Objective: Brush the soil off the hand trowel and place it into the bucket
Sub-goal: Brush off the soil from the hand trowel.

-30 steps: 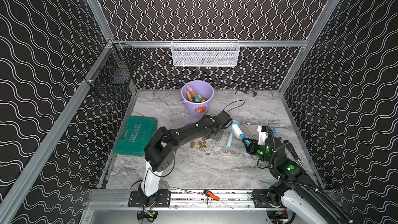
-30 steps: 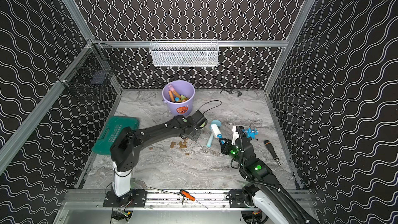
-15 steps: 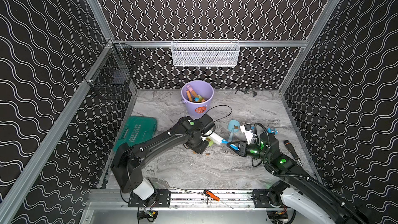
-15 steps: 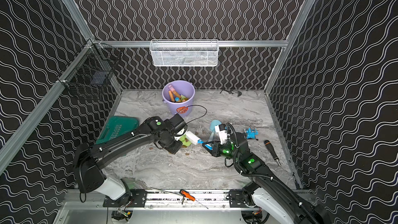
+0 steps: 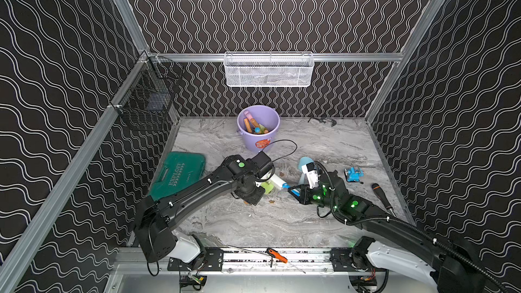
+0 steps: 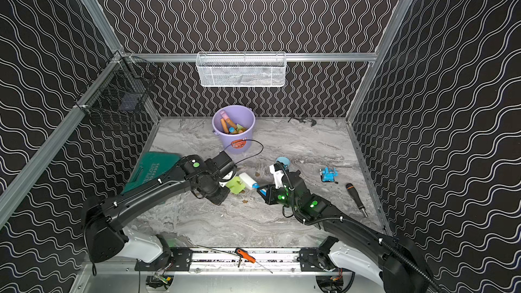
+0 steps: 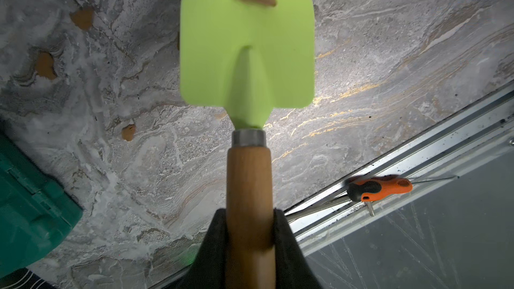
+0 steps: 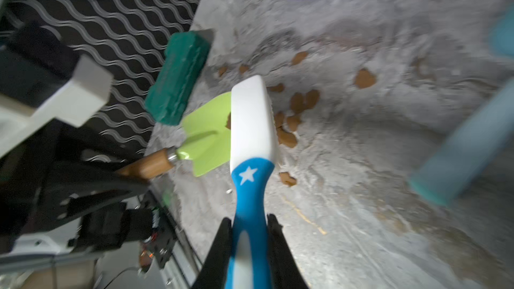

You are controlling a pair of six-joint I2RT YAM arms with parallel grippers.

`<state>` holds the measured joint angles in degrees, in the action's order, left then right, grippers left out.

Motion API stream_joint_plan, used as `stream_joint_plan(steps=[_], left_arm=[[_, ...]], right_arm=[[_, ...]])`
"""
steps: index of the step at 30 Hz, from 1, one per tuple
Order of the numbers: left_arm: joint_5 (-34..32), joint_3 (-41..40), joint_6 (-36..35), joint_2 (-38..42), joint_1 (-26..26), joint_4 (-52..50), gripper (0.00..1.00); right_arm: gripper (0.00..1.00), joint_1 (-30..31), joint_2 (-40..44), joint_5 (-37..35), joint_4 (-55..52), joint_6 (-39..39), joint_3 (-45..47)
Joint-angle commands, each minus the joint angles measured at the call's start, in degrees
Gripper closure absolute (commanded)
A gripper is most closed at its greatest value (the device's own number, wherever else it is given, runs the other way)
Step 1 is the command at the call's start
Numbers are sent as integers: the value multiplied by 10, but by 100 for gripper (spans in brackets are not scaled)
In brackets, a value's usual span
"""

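We show the bench [image 5: 253,221], a grey marble-patterned slab bounded by aluminium rails. At its far middle the lavender bucket [image 5: 248,140] stands upright. A green case [image 5: 177,173] lies flat against the left edge. Brown clumps of soil [image 8: 300,101] are scattered over the centre, most in a loose cluster and a few apart. Right of centre we find a pale blue tool [image 5: 305,162], then a small blue vise [image 5: 353,174], and nearest the right edge a black-handled screwdriver [image 5: 379,193]. A dark clamp [image 5: 324,121] lies by the far wall.
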<state>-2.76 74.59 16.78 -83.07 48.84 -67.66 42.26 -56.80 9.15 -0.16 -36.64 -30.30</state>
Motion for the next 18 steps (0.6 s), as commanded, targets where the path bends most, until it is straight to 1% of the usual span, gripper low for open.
stream_joint_plan(steps=[1, 5, 8, 11, 13, 16, 18], left_arm=[[-16, -8, 7, 10, -11, 12, 100], [-24, -15, 7, 9, -15, 13, 100], [-22, -20, 9, 6, -16, 17, 100], [-19, -22, 9, 4, -17, 20, 100], [-20, -19, 9, 1, -18, 20, 100], [-21, -21, 8, 3, -20, 19, 100], [-20, -24, 5, 5, -24, 17, 100]], right_arm=[[100, 2, 25, -38, -13, 1, -11], [100, 5, 42, -1, 23, 6, -20], [100, 12, 21, 25, 37, 6, -24], [100, 30, -9, 38, 74, -6, -13], [100, 43, -31, 26, 76, -8, -17], [100, 49, -55, 28, 99, -11, -8], [100, 43, -62, -7, 85, -18, -4]])
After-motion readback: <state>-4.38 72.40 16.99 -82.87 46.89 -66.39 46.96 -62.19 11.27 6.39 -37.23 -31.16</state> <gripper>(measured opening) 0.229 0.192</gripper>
